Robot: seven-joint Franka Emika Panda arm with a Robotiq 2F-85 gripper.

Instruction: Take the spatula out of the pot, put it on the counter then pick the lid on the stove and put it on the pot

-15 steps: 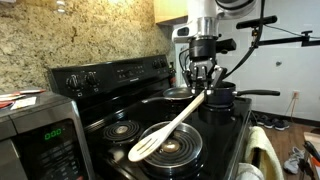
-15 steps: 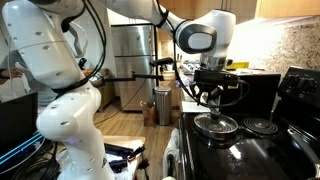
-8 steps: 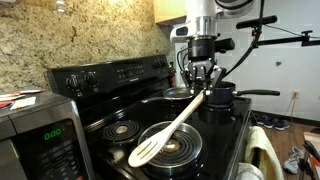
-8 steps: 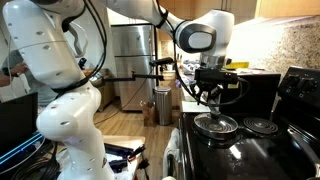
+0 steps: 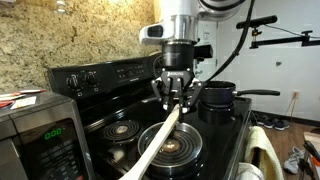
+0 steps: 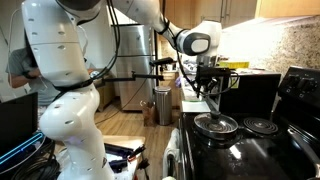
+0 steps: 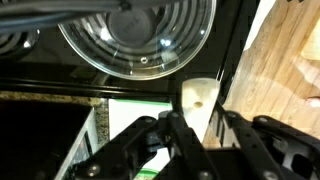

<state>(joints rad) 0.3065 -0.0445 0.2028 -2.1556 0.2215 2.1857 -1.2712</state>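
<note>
My gripper (image 5: 175,97) is shut on the upper end of the spatula (image 5: 152,148), a long pale utensil that slants down over the stove's (image 5: 120,108) front burner. The spatula's end shows between the fingers in the wrist view (image 7: 197,98). The lid (image 5: 185,147), see-through with a metal rim, lies on that front burner under the spatula and also shows in the wrist view (image 7: 150,45) and in an exterior view (image 6: 217,124). The dark pot (image 5: 216,101) stands at the stove's far side, its long handle pointing away, beside and behind my gripper (image 6: 207,90).
A steel microwave (image 5: 40,132) stands close in front beside the stove. The raised knob panel (image 5: 110,73) and a granite wall back the burners. A cloth (image 5: 256,150) hangs at the oven front. A fridge (image 6: 130,60) and a bin (image 6: 163,105) stand beyond.
My gripper has moved away from above the lid toward the counter by the microwave, carrying the spatula with it. The spatula's blade now hangs lower, past the lid.
</note>
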